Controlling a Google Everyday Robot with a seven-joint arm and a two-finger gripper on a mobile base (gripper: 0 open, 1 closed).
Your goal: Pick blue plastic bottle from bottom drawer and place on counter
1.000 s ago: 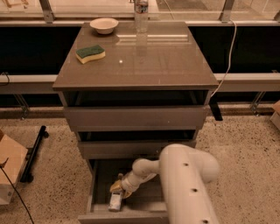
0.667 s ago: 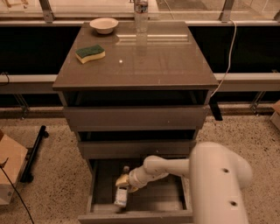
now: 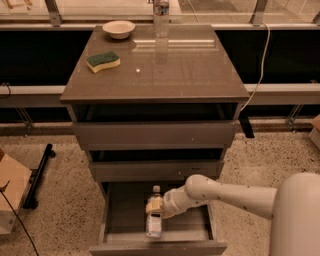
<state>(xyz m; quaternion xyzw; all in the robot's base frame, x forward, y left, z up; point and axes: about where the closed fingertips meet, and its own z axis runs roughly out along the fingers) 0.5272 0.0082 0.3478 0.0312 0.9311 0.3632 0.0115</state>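
Observation:
The blue plastic bottle (image 3: pixel 154 222) is held lengthwise above the open bottom drawer (image 3: pixel 120 215), white cap toward the back. My gripper (image 3: pixel 154 206) reaches over the drawer from the right, gripping the bottle's upper part. The white arm (image 3: pixel 235 195) comes in from the lower right. The glossy grey-brown counter (image 3: pixel 175 70) tops the cabinet above.
On the counter sit a green and yellow sponge (image 3: pixel 103 61), a white bowl (image 3: pixel 118 28) and a second clear bottle (image 3: pixel 161 15) at the back edge. The two upper drawers stand slightly open. A cardboard box (image 3: pixel 10 192) is on the floor at left.
The arm has swung out to the right and is higher. The gripper has moved up and right with the bottle, which is now more in line with the drawer.

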